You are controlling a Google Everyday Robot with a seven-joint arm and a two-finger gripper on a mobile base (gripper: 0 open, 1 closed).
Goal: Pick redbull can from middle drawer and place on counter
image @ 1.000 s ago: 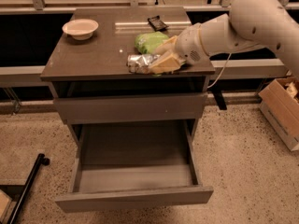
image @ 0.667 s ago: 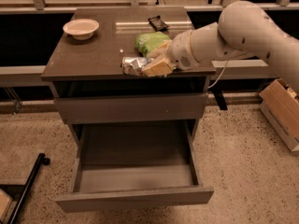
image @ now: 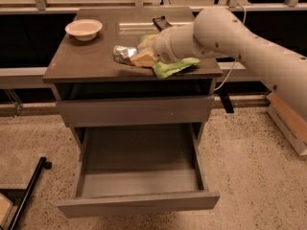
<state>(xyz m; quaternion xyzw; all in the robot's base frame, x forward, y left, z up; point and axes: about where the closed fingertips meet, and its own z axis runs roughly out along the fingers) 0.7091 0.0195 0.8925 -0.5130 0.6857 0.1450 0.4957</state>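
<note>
Pincer: over counter, picture-right of bowl; clamped on redbull can, as far as I can judge.
Can: sideways at pincer tip, btw bowl & green snack bag, nearer the bag. Low over the slab, can't tell if touching.
Change: in the last sec I've swung arm + can closer to bowl, away from counter's front edge. Bag's front end now uncovered.
Middle drawer: well below bowl, pulled out, bare inside.
Meaning: pick looks done, can is out of drawer & over counter. Only set-down + release left.
Next: lower till can rests, open pincer, back off w/o dragging bag or nudging bowl.
Risk: can lies sideways, may roll once let go.
</note>
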